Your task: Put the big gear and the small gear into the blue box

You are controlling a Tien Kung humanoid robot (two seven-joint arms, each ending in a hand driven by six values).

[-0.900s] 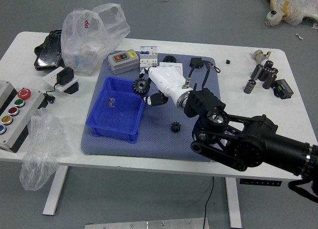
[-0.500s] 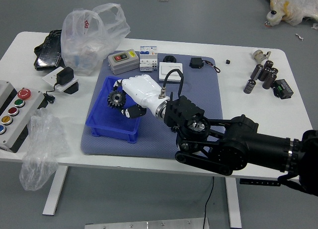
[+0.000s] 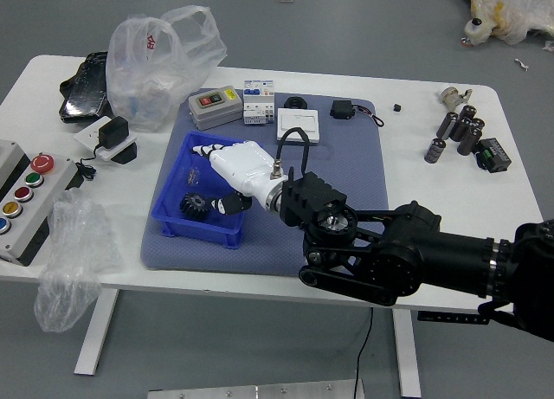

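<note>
Big gear (image 3: 194, 207) lies in blue box (image 3: 203, 232); right hand (image 3: 246, 170) above box, fingers (image 3: 208, 149) apart; thumb (image 3: 232, 203) close to gear, could drag it if hand swings sideways; small gear not visible.

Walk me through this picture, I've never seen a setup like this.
You're looking down from a camera on a humanoid robot's head. The black arm coming from the right is its right arm; the right hand reaches over a blue box. Its fingers are spread and hold nothing, and a dark gear lies in the box. The box sits on a grey mat on a white table, which also bears a plastic bag and a button panel. The left arm is out of view.
</note>
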